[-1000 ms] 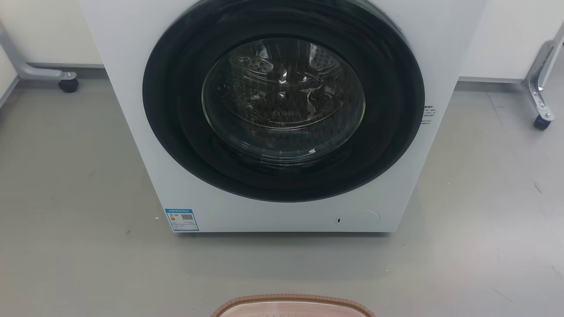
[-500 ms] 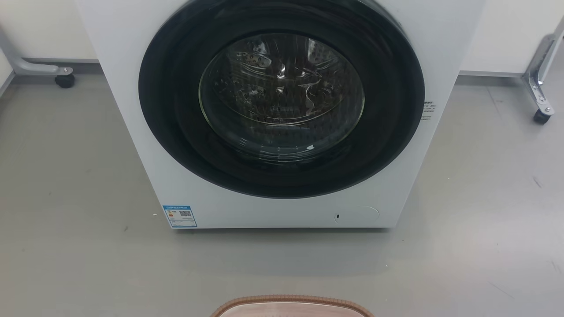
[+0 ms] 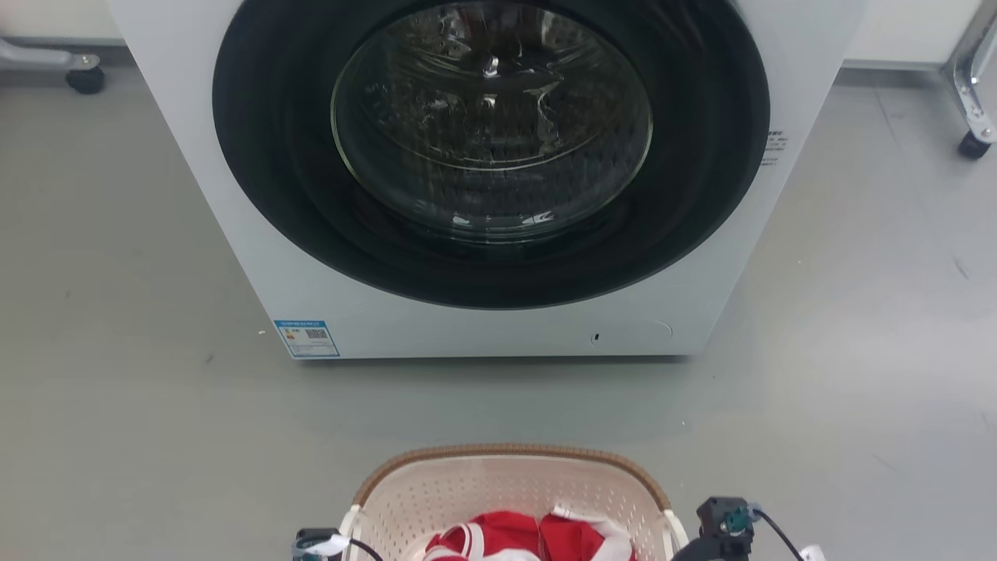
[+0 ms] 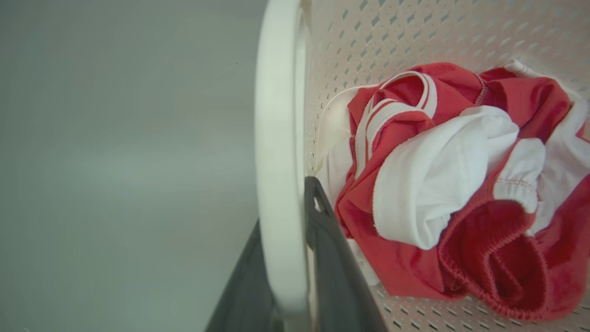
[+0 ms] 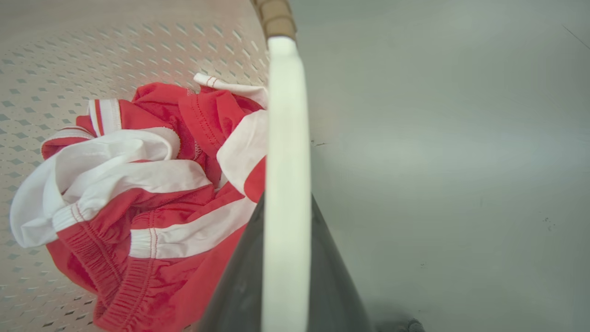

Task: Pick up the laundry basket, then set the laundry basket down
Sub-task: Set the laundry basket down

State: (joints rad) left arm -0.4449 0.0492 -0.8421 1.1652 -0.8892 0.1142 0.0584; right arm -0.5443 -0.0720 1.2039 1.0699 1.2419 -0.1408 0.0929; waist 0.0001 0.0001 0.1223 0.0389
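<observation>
Tilt is your risk — left gripper (image 4: 286,207) and right gripper (image 5: 288,203) each clamp a white handle (image 4: 279,138) of the laundry basket (image 3: 506,452) before the washer (image 3: 483,331), so uneven arms could spill its clothes (image 3: 530,539).

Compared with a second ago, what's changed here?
The head camera has tipped down and closer, so the whole picture shifted: more of the laundry basket shows, with red and white clothes inside, and the left pincer and right pincer each grip one of its white handles. The washer door stays shut; whether the basket itself moved I cannot tell.
</observation>
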